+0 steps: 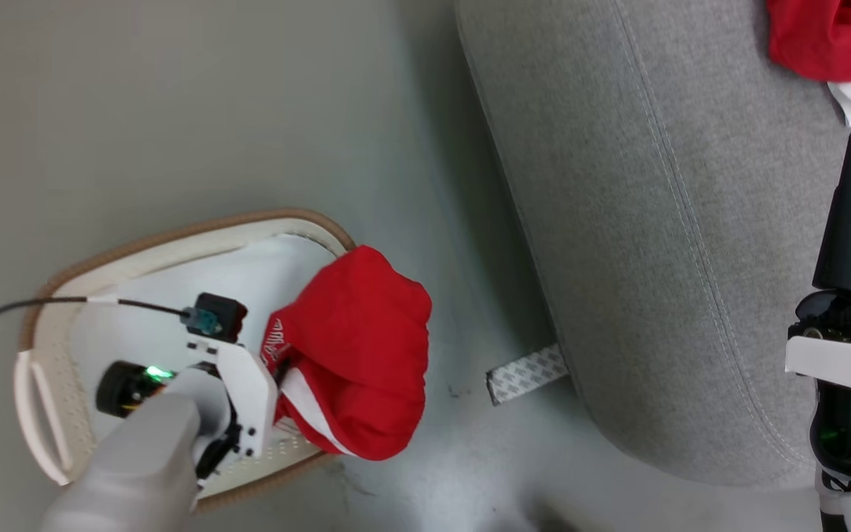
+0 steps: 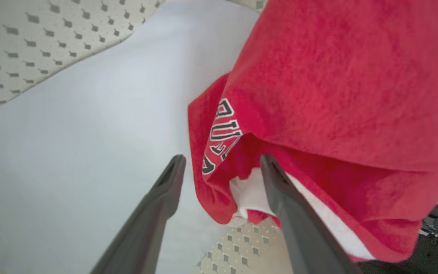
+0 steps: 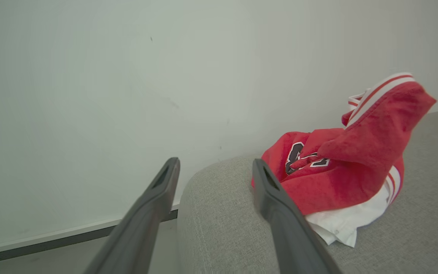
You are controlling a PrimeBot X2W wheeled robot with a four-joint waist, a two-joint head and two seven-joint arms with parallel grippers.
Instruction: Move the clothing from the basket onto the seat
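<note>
Left gripper (image 2: 222,160), released, straddles the red garment (image 2: 337,95) draped over the basket (image 1: 174,247) rim; pinching just 1 thin fold could drop it beside the basket.

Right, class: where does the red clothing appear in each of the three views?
Head view: red clothing hangs over the basket rim, lower centre; more lies top right on the seat.
Left wrist view: red clothing on the right, against the basket wall.
Right wrist view: red clothing right of centre, on the seat.
Landmarks: basket links head and left wrist; seat links head and right wrist.
</note>
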